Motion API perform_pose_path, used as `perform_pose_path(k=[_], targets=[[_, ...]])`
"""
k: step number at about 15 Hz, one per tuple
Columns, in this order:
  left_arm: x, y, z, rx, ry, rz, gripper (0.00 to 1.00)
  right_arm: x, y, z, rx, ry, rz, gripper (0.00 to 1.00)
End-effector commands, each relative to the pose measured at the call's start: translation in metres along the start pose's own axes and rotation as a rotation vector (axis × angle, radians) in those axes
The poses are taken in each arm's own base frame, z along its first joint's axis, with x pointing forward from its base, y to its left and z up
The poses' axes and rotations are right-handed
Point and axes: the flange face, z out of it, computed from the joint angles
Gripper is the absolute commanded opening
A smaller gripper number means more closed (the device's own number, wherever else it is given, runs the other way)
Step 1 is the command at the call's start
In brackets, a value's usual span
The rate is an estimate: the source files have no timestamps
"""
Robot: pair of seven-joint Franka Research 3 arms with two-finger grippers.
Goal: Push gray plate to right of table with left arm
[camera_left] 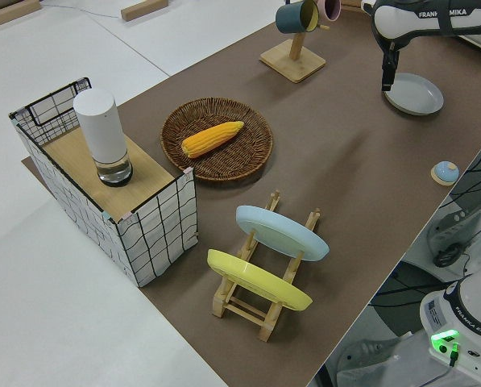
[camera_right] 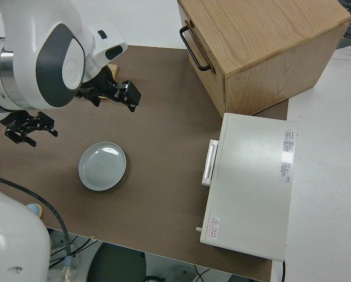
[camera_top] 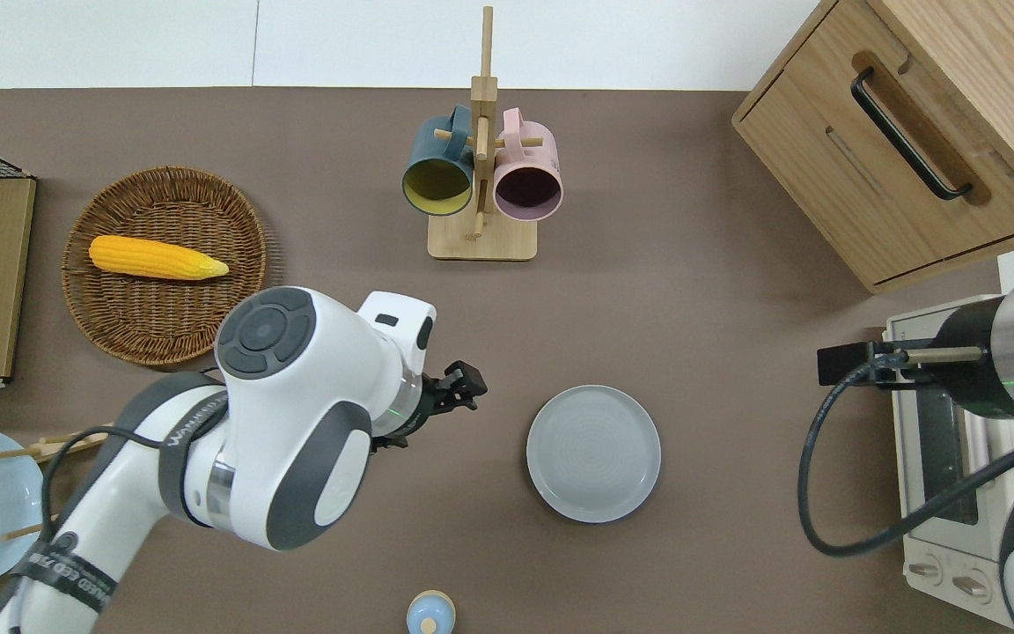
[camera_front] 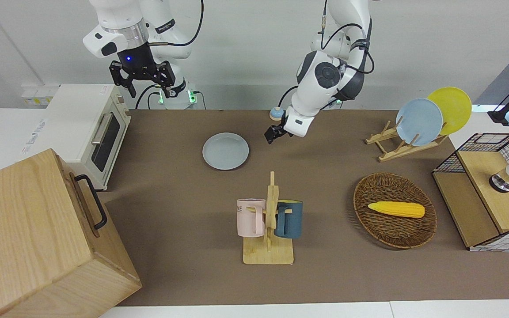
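The left claw [camera_top: 463, 387] hangs low beside the gray plate [camera_top: 593, 453], apart from it on the left arm's side; its fingers are spread. The overhead view shows that gap; the left side view hides it. The plate lies flat mid-surface [camera_front: 184, 229]. The right arm is parked.

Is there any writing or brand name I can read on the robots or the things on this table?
"FRANKA EMIKA" on the left arm, partly cut off in the left side view.
"FRANKA EMIKA" on a robot base.
"NE" on the pink mug, the rest hidden.
Print on the toaster oven: too small to read.
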Motion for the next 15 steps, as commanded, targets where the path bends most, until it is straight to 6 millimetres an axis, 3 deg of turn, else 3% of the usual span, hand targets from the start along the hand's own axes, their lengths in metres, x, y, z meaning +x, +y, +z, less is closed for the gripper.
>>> perform_pose_path(k=[1, 6, 9, 12, 15], targets=[[0.031, -0.034, -0.035, 0.072, 0.014, 0.093, 0.99, -0.008, 0.001, 0.000, 0.009, -0.005, 0.021, 0.996], [0.076, -0.094, -0.074, 0.106, 0.040, 0.237, 0.99, -0.008, 0.001, 0.000, 0.009, -0.004, 0.021, 0.996], [0.089, -0.125, -0.102, 0.138, 0.068, 0.324, 0.99, -0.008, 0.001, 0.000, 0.009, -0.004, 0.021, 0.996], [0.085, -0.138, -0.127, 0.174, 0.113, 0.349, 0.99, -0.008, 0.001, 0.000, 0.009, -0.005, 0.021, 0.996], [0.072, -0.139, -0.175, 0.219, 0.192, 0.365, 0.99, -0.008, 0.001, 0.000, 0.009, -0.004, 0.021, 0.996]])
